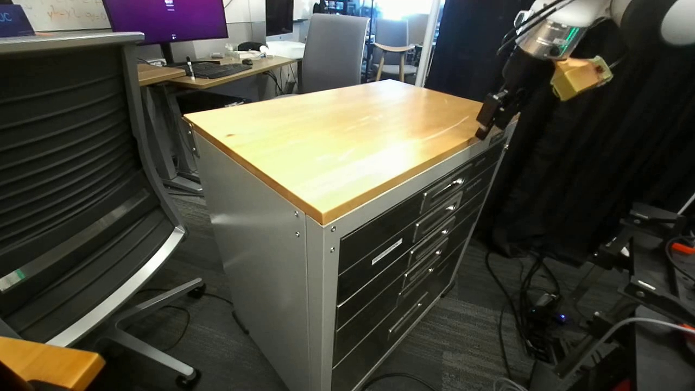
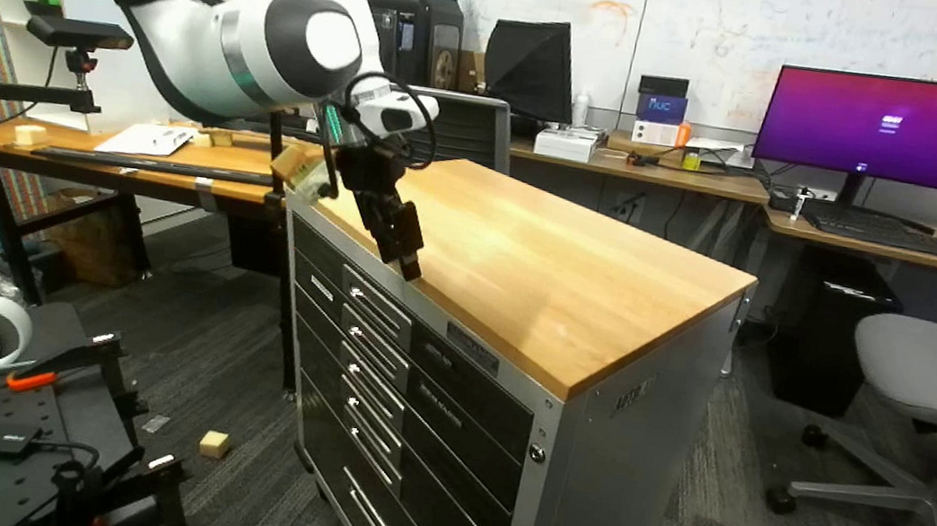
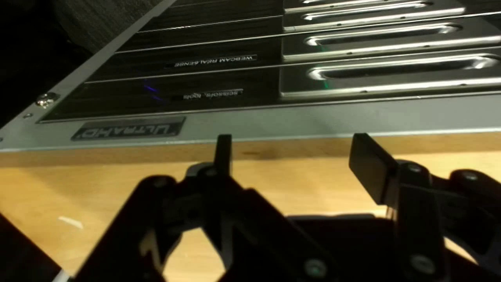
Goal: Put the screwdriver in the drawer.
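The drawer, uppermost in the stack, has a wide dark grey front in both exterior views (image 1: 380,236) (image 2: 475,388). It also shows in the wrist view (image 3: 268,88), with a "scissors, tools" label and a metal handle. It is shut, so its inside is hidden. My gripper (image 1: 483,134) hangs at the front edge of the wooden top in both exterior views (image 2: 411,266). In the wrist view my gripper (image 3: 291,150) is open, with nothing between its fingers. Its fingertips are above the wood edge, apart from the drawer handle. The screwdriver is out of view.
The workbench's wooden top (image 1: 336,130) lies below the gripper. Lower drawers (image 2: 444,450) are shut. An office chair (image 1: 76,163) stands beside the bench. A black rig with cables (image 1: 651,282) is in front of it. A small yellow block (image 2: 215,444) lies on the floor.
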